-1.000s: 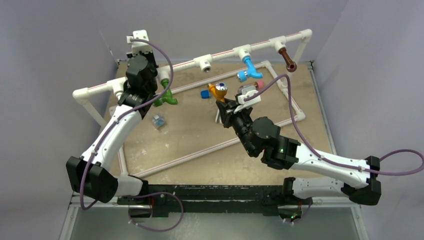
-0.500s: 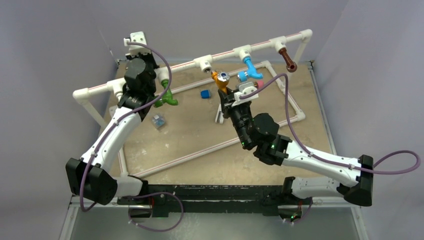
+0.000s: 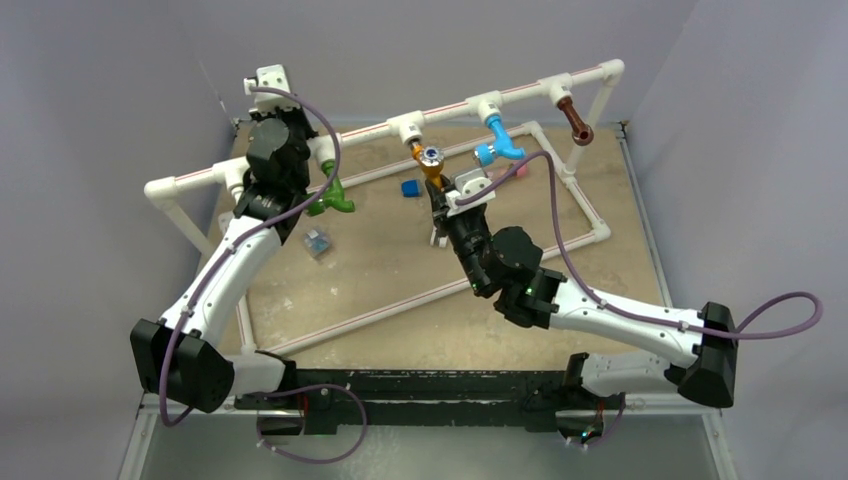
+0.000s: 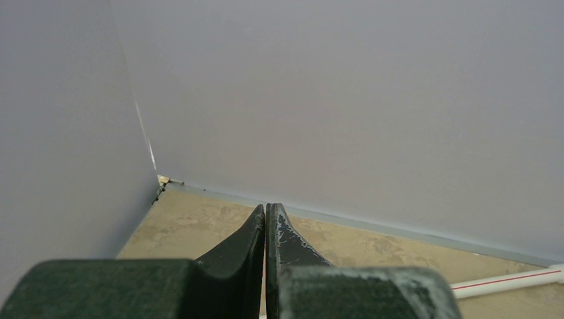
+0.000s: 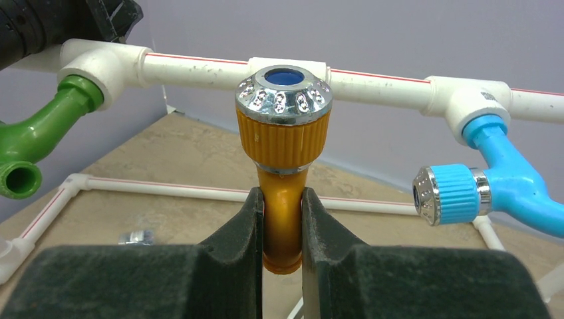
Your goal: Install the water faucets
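Note:
My right gripper (image 5: 282, 199) is shut on the orange faucet (image 5: 282, 153) and holds it upright, its chrome nozzle just in front of the middle tee joint (image 5: 287, 66) of the white pipe rail. In the top view the orange faucet (image 3: 430, 160) sits just below that tee (image 3: 407, 127). The green faucet (image 3: 335, 195) hangs from the left tee, the blue faucet (image 3: 500, 140) from the tee to the right, and the brown faucet (image 3: 573, 118) from the far right one. My left gripper (image 4: 266, 211) is shut and empty, pointing at the back wall by the rail's left end.
A white pipe frame (image 3: 590, 215) lies on the tan board. A small blue block (image 3: 410, 187), a small clear piece (image 3: 317, 243) and a clear cylinder with a pink end (image 3: 515, 172) lie on the board. Grey walls close in at the back and both sides.
My right gripper has carried the orange faucet a little closer to the middle tee. The left arm has hardly moved.

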